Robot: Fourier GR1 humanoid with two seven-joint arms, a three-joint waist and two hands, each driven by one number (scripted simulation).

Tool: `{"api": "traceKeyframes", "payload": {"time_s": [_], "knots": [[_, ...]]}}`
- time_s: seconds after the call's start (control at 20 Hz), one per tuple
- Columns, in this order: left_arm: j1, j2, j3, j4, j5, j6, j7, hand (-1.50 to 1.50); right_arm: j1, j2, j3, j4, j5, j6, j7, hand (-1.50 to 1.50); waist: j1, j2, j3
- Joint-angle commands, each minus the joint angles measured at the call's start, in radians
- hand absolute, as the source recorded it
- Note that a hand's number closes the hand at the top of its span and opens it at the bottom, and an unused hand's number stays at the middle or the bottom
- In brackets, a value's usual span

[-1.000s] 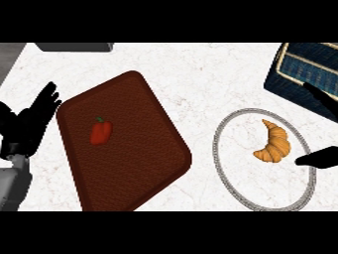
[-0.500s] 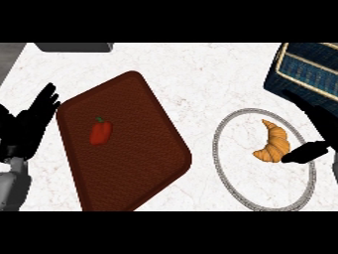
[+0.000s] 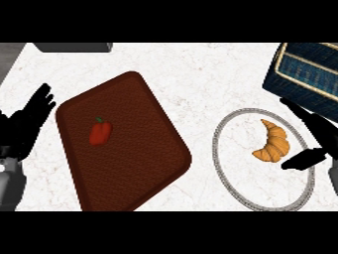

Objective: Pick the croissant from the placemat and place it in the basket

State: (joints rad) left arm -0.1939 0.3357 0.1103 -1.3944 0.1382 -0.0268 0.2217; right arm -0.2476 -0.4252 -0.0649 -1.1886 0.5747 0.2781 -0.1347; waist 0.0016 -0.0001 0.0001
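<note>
White stone worktop [image 3: 200, 74], faintly veined, with a dark grey strip down its left side and a grey box [image 3: 73, 47] at the far edge. A brown mat [image 3: 128, 163] lies at a slant, carrying a red pepper [image 3: 100, 132]. Over to the right, the croissant [image 3: 271, 141] sits on a round grey-rimmed placemat [image 3: 226, 168], just short of the dark blue woven basket [image 3: 310, 74]. Its long axis runs far-to-near, both tips hooking left, the bulge facing right. The right hand [image 3: 331, 139] is spread wide, holding nothing, fingers above and thumb below the pastry's right flank. It has slid in closer than a second ago, while the croissant hasn't budged. The left hand [image 3: 18, 126] rests open, fingers up, at the left edge.
</note>
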Motion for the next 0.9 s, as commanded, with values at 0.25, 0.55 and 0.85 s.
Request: {"api": "traceKeyframes", "payload": {"time_s": [0.25,0.55,0.85], "knots": [[0.027,-0.019,0.025,-0.043,-0.017,-0.039,0.019,0.00,0.024,-0.006,-0.033,-0.022,-0.024,0.077,-0.093,-1.50,0.000,-0.001,0.000],[-0.044,-0.025,0.061,0.103,-0.044,-0.053,-0.061,0.00,0.045,0.058,0.012,0.033,0.072,-0.018,-0.116,-1.50,-0.002,0.001,0.000],[-0.067,-0.046,0.061,0.125,-0.084,-0.032,-0.057,0.00,-0.013,0.062,-0.007,0.077,0.116,-0.034,-0.066,-1.50,-0.002,0.001,0.000]]}}
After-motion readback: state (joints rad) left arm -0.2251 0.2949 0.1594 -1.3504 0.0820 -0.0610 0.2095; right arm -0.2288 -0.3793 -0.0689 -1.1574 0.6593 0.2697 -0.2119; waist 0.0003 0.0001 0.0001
